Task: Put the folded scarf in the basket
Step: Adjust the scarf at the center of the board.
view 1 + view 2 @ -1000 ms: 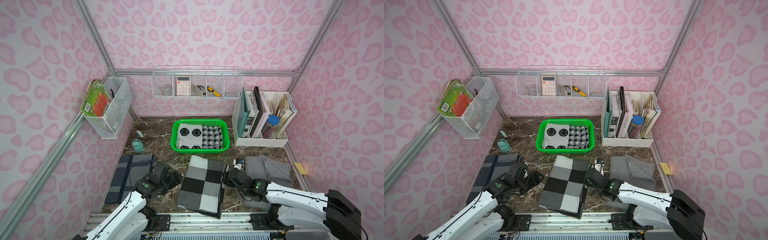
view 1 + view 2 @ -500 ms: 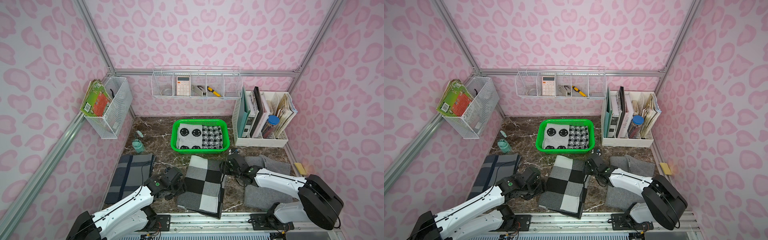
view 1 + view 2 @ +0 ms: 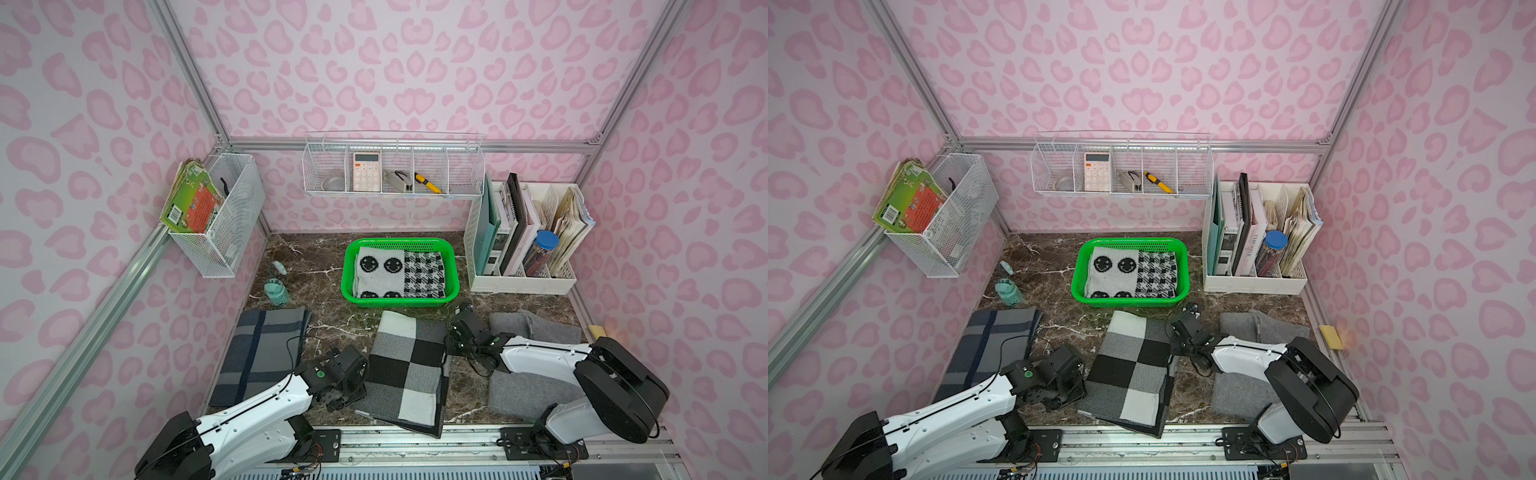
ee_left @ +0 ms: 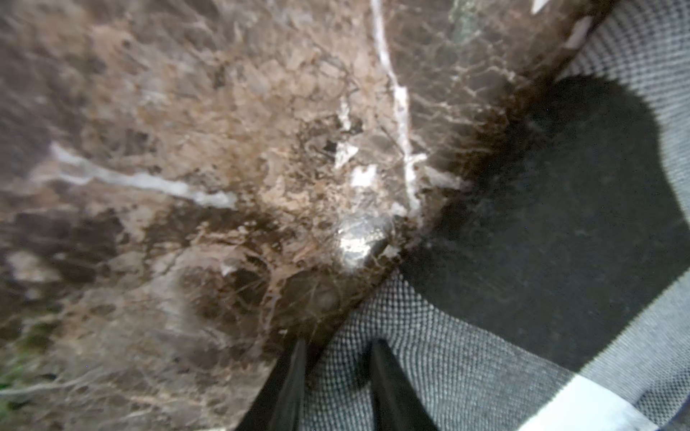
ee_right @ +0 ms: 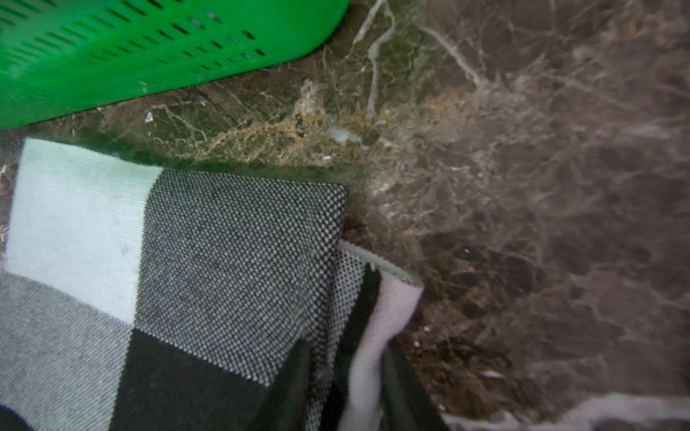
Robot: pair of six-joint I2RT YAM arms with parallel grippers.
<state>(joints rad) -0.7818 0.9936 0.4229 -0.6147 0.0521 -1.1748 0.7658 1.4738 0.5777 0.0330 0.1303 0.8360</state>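
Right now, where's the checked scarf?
In both top views the checked scarf lies flat at front centre of the marble table, just in front of the green basket, between the navy plaid cloth (left) and the grey cloth (right).

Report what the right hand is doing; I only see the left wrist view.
Observer: The right hand pinches the checkered scarf's right edge near its far corner, layers bunched in its grip.
Operator: Give me the basket's position.
Observer: The green basket sits just beyond the scarf's far end, a strip of bare tabletop between them.
Operator: Name its contents.
Observer: One folded knit, smiley faces and houndstooth, lies inside.
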